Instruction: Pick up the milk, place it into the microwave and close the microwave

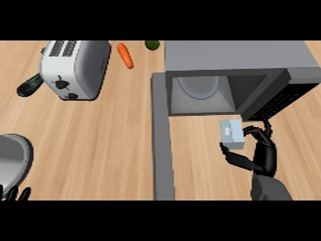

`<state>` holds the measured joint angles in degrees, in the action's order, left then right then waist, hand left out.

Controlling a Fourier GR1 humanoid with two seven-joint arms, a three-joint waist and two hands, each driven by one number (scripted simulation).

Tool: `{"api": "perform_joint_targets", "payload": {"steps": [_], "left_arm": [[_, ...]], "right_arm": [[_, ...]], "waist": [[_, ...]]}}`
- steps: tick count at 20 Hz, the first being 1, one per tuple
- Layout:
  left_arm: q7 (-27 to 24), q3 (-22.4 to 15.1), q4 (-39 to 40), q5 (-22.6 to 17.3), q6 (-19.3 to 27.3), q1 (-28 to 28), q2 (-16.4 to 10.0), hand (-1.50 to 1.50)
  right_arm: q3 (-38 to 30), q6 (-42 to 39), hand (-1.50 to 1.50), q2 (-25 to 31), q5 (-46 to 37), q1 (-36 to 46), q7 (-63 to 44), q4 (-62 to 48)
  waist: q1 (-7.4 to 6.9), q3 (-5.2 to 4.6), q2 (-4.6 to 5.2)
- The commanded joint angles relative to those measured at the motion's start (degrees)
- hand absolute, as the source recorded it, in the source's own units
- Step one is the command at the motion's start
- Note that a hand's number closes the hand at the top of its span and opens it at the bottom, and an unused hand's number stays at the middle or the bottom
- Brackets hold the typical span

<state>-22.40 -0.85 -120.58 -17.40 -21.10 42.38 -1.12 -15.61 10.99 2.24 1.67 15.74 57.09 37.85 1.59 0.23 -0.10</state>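
Pale blue and white, the milk [231, 132] is in the right hand [250, 157], whose black fingers and thumb are curled round its lower part. The carton is just in front of the open microwave [236, 54], near the right side of its mouth. I cannot tell if it is lifted from the wooden counter [86, 141] or rests on it. It is upright, in front of the cavity, where the round glass plate [199, 87] lies a little to the left. So the coming move is, I judge, a short push forward and slightly left. The door [161, 141] stands open at the left of this hand, seen edge-on, and runs toward the robot. The left hand [8, 193] rests open at the lower left edge, well apart from the door.
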Motion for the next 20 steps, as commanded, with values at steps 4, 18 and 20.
{"api": "perform_joint_targets", "payload": {"steps": [4, 18, 20], "left_arm": [[-0.49, -0.13, -1.47, -0.05, -0.49, 1.74, 0.51, -1.5], [-6.41, 3.78, 5.58, -1.48, -4.31, 1.58, -0.13, -1.5], [0.51, 5.6, -1.22, -5.08, -1.62, 1.34, -1.49, -1.5]], "right_arm": [[9.67, -0.95, 1.5, -0.76, -3.71, -10.85, -12.03, 24.17], [27.18, 4.15, 1.5, -2.23, 3.8, -20.96, -23.48, 49.78], [25.32, 5.1, 1.5, -2.23, 0.8, -16.1, -30.1, 51.27]], "waist": [[-0.15, -0.44, -0.7], [-1.94, -0.27, -0.03], [-1.94, -0.25, 0.05]]}}
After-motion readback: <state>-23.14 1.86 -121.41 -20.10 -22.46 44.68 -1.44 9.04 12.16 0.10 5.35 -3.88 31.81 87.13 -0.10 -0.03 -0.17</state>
